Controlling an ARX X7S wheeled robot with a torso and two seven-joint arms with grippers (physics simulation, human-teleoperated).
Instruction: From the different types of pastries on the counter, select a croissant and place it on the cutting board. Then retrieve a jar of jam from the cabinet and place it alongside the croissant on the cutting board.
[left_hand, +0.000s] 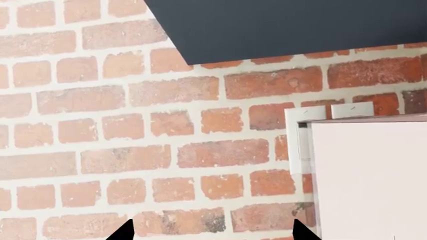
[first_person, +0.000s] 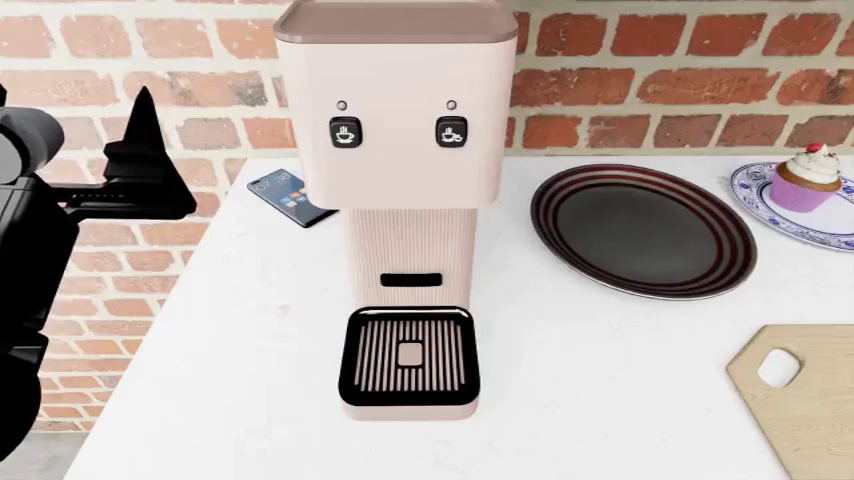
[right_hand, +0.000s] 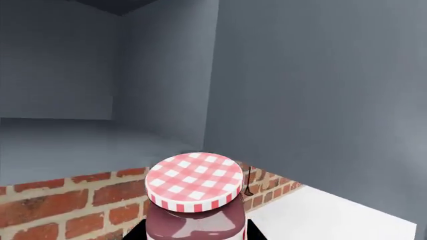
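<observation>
My right gripper is shut on a jar of jam with dark red contents and a red-and-white checked lid. Its black fingers press both sides of the jar, which hangs just below the open grey cabinet, in front of the brick wall. The right gripper is out of the head view. My left gripper is open and empty, raised beside the wall at the left. The pale wooden cutting board lies at the counter's front right. The cupcake sits on a blue-patterned plate. The croissant is out of view.
A tall pink coffee machine stands mid-counter and shows in the left wrist view. A round dark striped plate lies to its right, a phone behind its left. The white counter ends at the left by the brick wall.
</observation>
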